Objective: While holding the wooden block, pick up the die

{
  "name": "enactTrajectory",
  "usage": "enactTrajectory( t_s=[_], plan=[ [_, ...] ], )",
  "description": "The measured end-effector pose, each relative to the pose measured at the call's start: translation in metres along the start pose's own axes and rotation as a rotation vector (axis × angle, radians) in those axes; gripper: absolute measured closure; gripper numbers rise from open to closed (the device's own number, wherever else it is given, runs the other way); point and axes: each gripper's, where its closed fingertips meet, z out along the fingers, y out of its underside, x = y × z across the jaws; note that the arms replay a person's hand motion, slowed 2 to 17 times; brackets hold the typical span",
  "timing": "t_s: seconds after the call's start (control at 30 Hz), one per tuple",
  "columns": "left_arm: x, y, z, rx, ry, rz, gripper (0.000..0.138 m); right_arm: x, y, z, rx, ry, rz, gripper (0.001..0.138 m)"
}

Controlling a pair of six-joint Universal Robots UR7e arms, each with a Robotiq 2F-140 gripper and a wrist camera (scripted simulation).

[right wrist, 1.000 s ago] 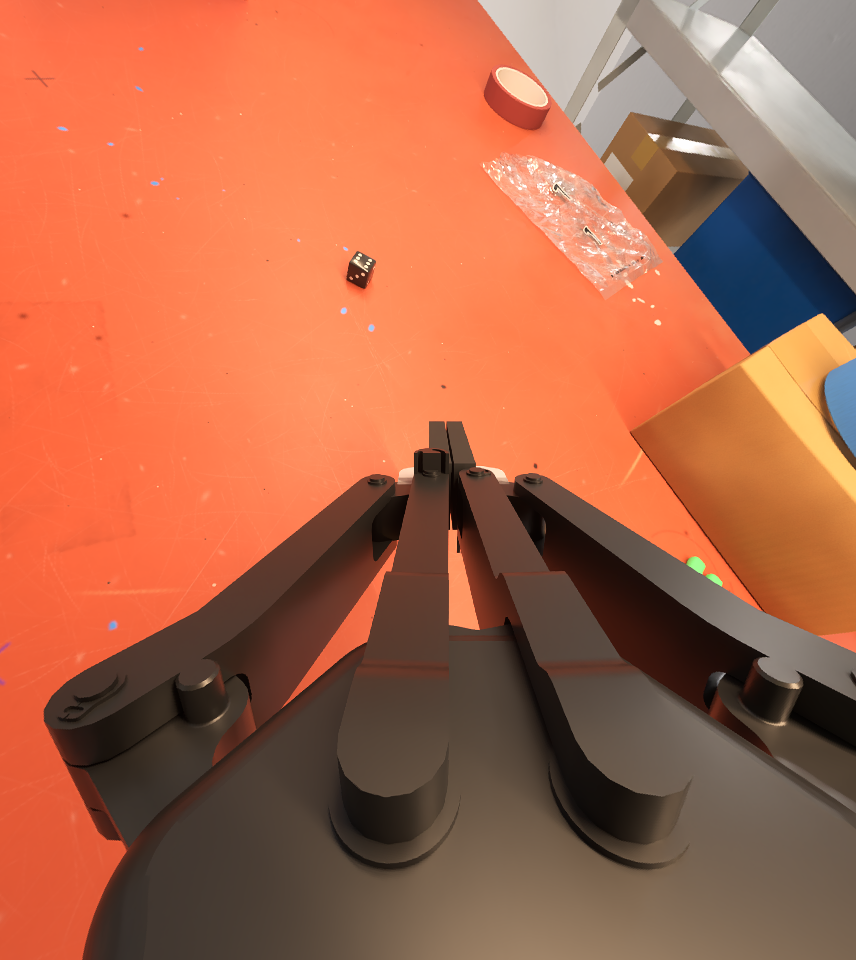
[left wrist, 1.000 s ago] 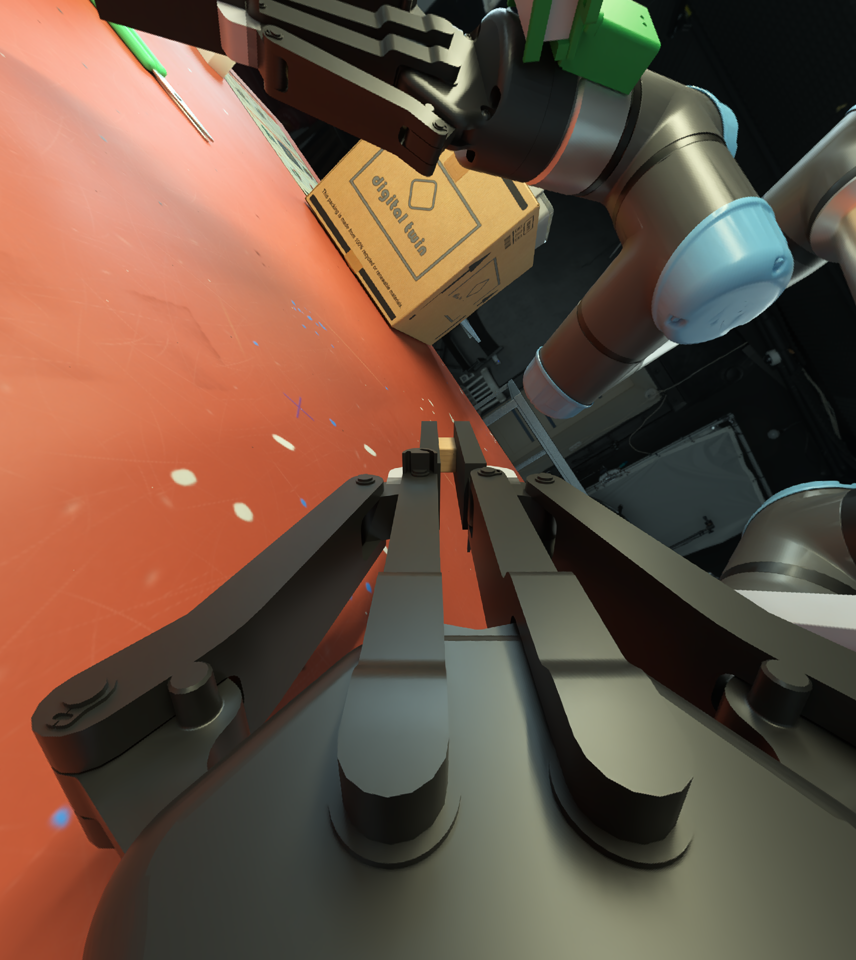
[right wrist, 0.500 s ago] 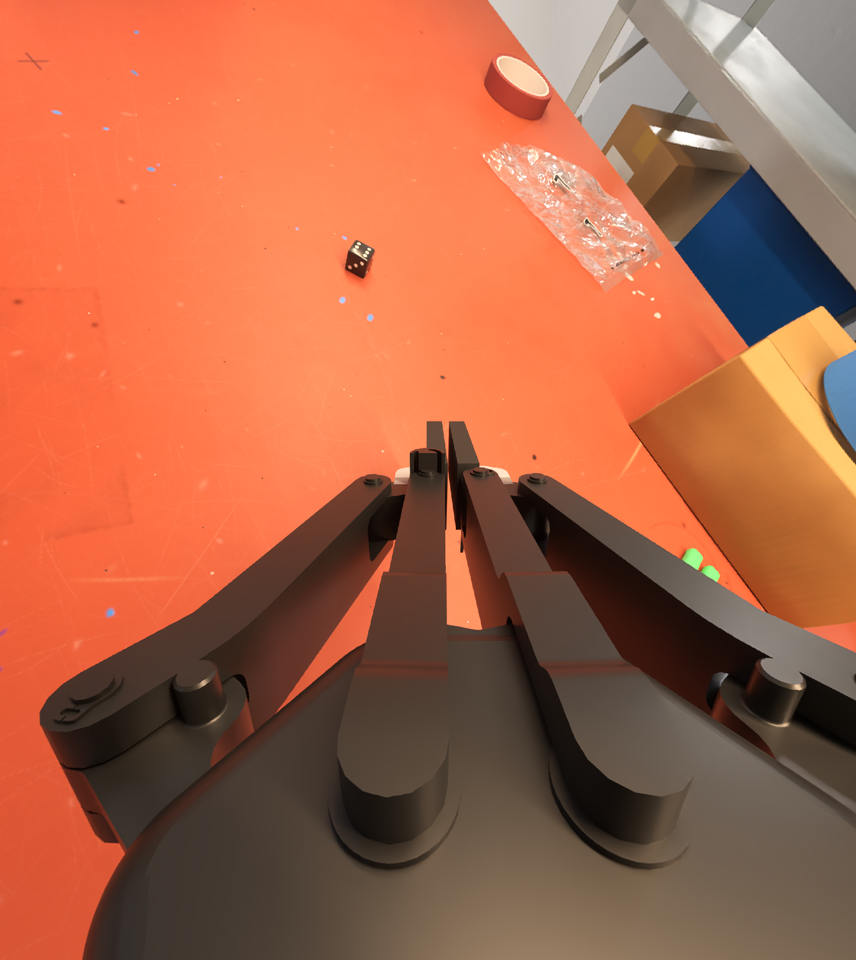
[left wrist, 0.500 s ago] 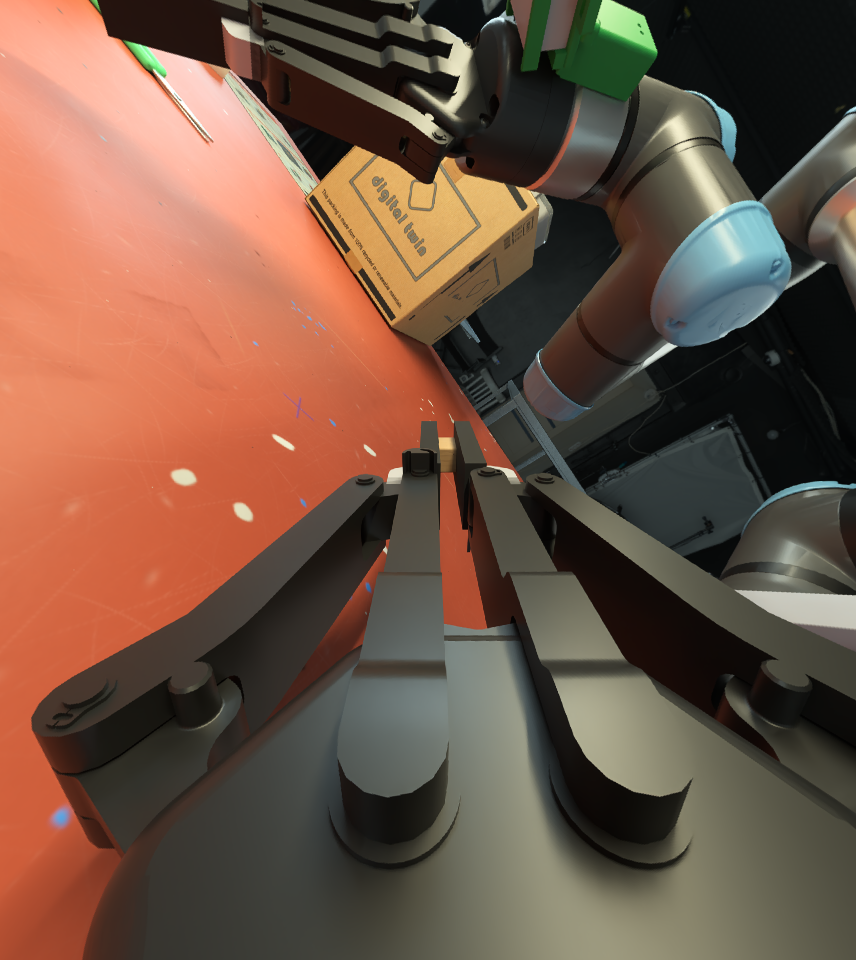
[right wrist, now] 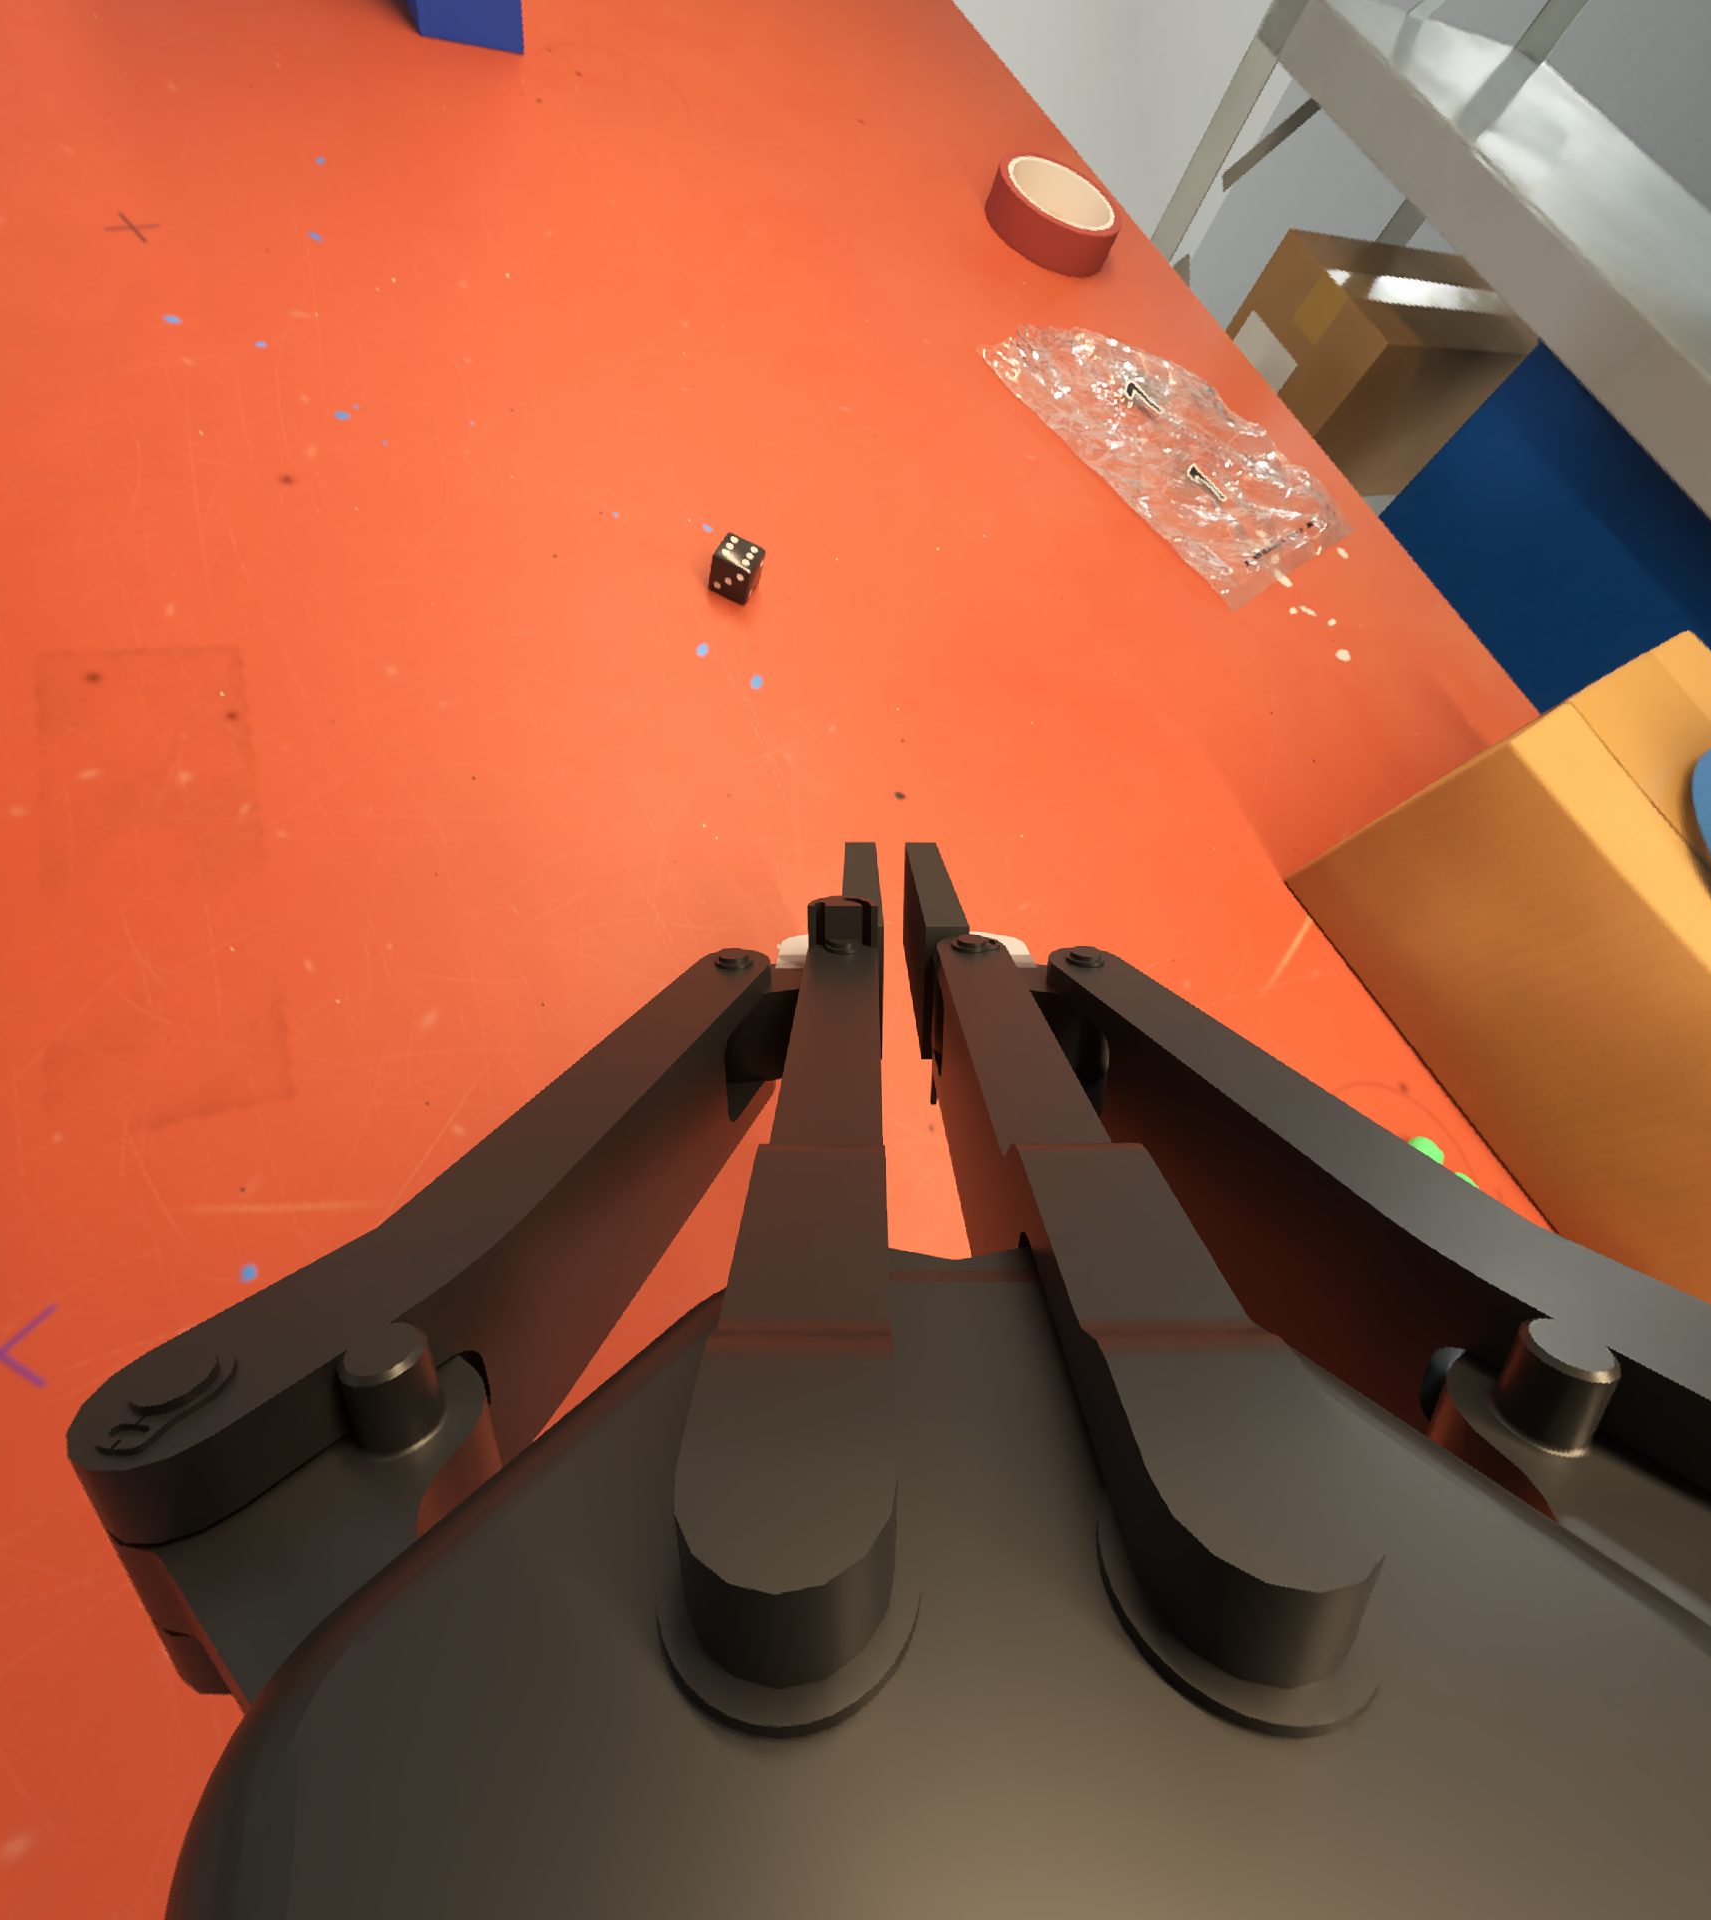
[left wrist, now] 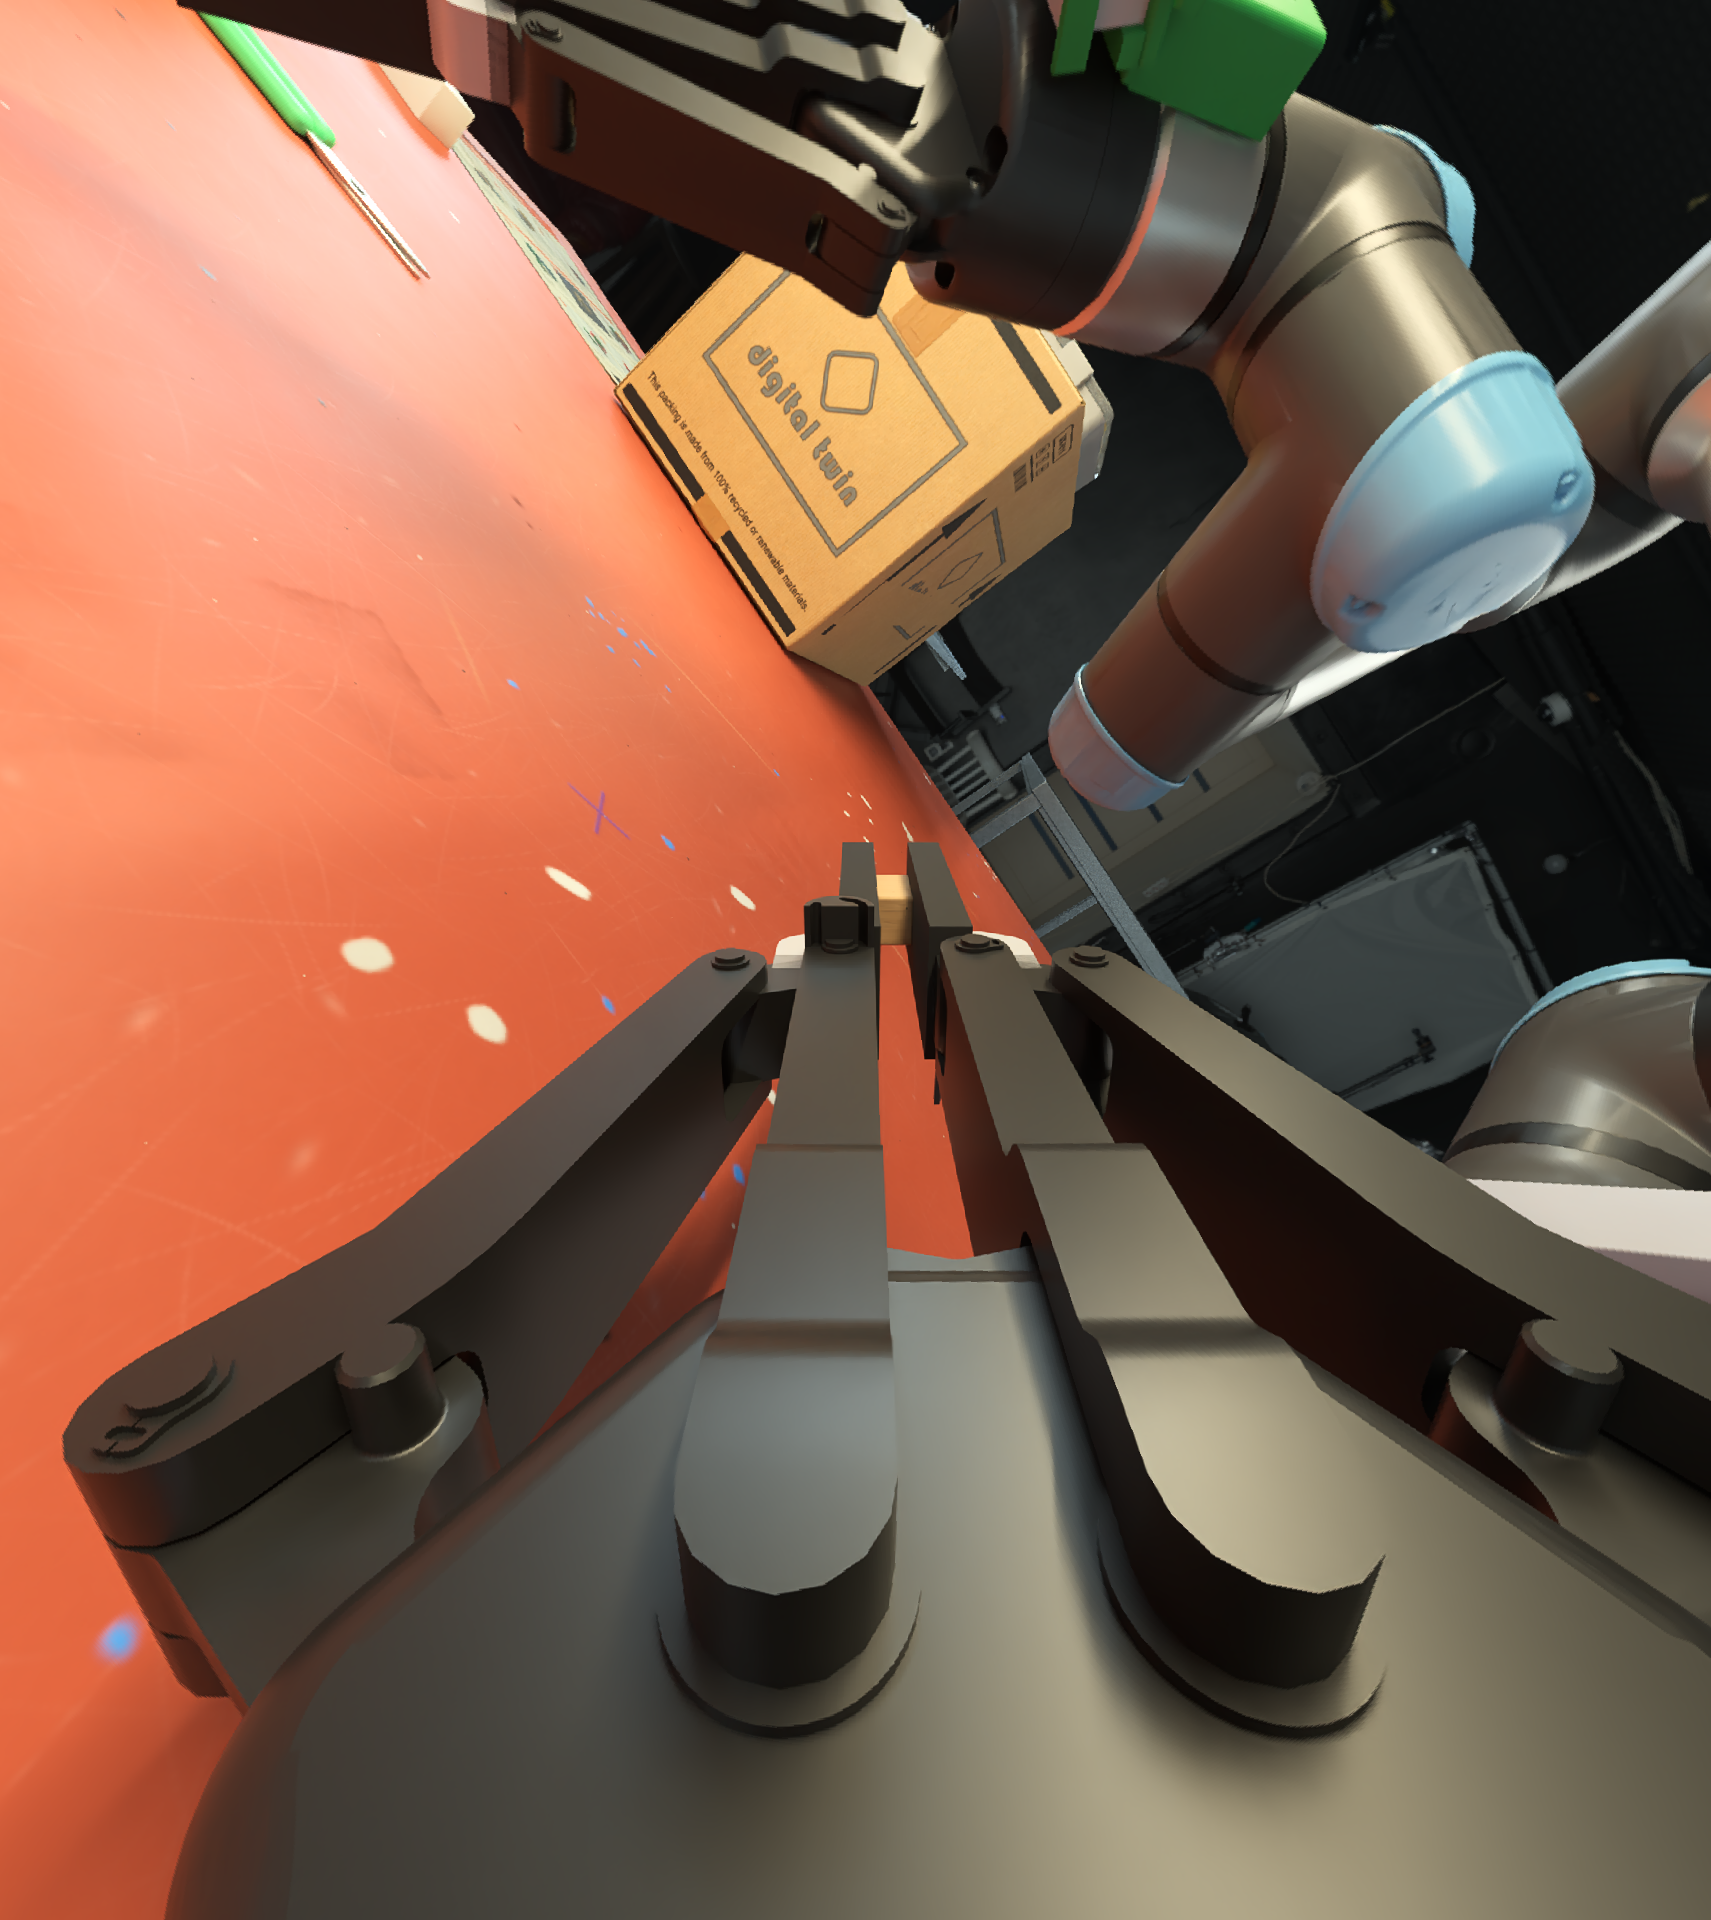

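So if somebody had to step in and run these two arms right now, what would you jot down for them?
Left tool: shut on the small light wooden block, held clear of the scuffed orange table.
Right tool: empty, fingers a narrow gap apart, above the table and short of the small black die with white pips.
Die: lying free on the table, ahead of the right tool and slightly to its left.
Done: block is gripped.
Left: open the right tool wider, bring it over the die, close and lift, while the left tool holds the block.

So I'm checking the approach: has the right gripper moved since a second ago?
Yes. The right gripper has opened slightly and shifted: the red tape roll and die sit lower in its view.
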Motion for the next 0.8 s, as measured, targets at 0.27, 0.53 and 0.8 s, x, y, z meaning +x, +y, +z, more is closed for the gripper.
enactTrajectory(
  t_s=[0.27,0.53,0.8],
  plan=[
    [0.000,0.001,0.001,-0.008,-0.007,0.006,0.130,-0.002,-0.018,0.008,-0.002,-0.051,0.090,0.128],
    [0.000,0.001,0.001,-0.011,-0.009,0.008,0.130,-0.004,-0.041,0.023,-0.020,-0.088,0.193,0.127],
    [0.000,0.001,0.001,-0.011,-0.007,0.008,0.130,-0.016,-0.063,0.044,-0.063,-0.174,0.272,0.127]
  ],
)
